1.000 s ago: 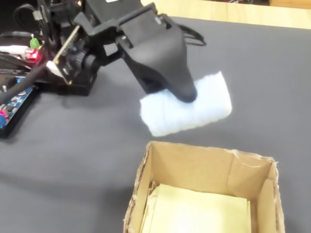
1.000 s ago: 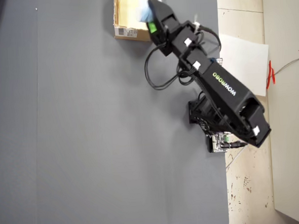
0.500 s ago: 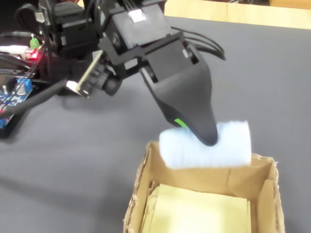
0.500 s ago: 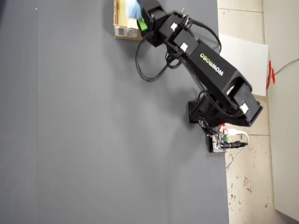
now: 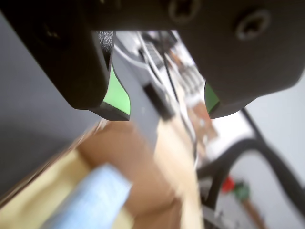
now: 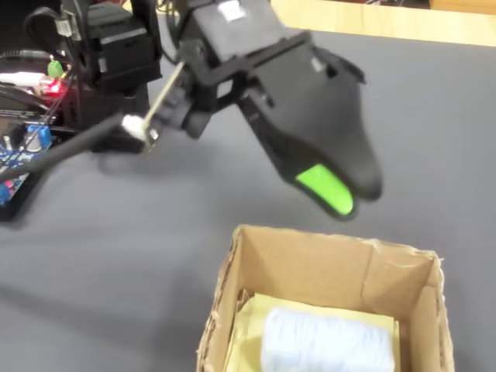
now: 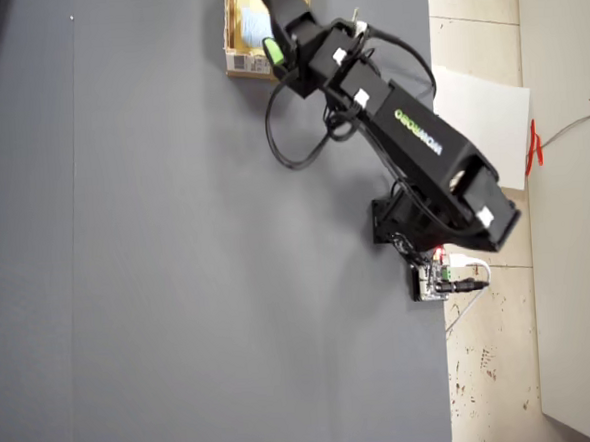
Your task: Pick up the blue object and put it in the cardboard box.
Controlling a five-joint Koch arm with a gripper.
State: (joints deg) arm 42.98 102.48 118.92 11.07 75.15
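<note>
Dark grey mat (image 7: pixel 229 285) beside pale speckled floor (image 7: pixel 494 369), released hand (image 6: pixel 341 186) above cardboard box (image 6: pixel 325 267) with blue object (image 6: pixel 325 345).

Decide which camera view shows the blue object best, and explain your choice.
The fixed view: the blue object lies in the box, sharp, ribbing visible. The wrist view shows it blurred at the bottom edge. The overhead view shows only a pale sliver beside the tool.
</note>
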